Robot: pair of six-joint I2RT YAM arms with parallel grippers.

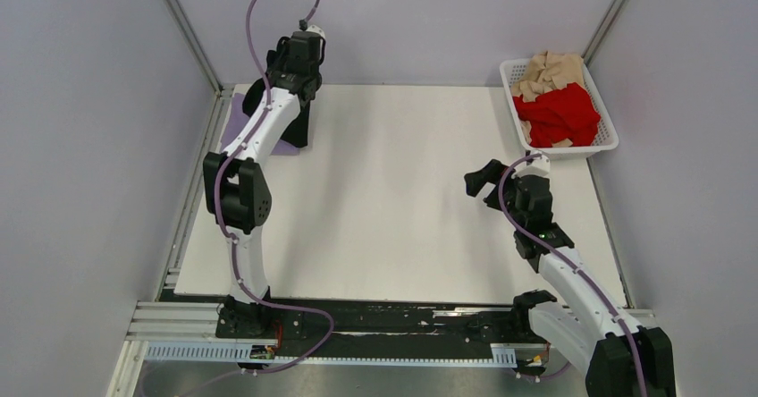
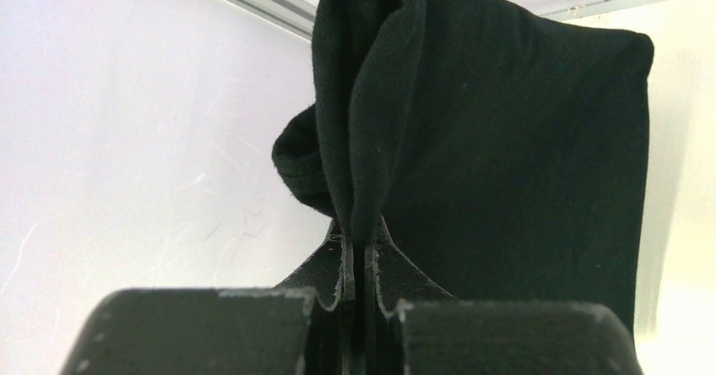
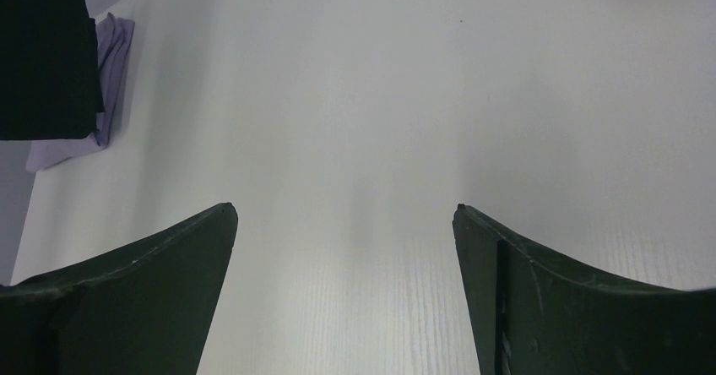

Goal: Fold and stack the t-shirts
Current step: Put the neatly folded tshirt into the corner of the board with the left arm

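Observation:
My left gripper is shut on a fold of the black t-shirt. In the top view this gripper holds the folded black shirt hanging over the far left of the table. Its lower edge is over the lavender t-shirt, which lies flat there. I cannot tell whether the two touch. My right gripper is open and empty above the table's right middle; in its wrist view the black shirt and lavender shirt show at top left. The red t-shirt and tan t-shirt lie crumpled in a basket.
A white slatted basket stands at the back right corner of the white table. Grey walls close in on the left, back and right. A metal rail runs along the near edge by the arm bases.

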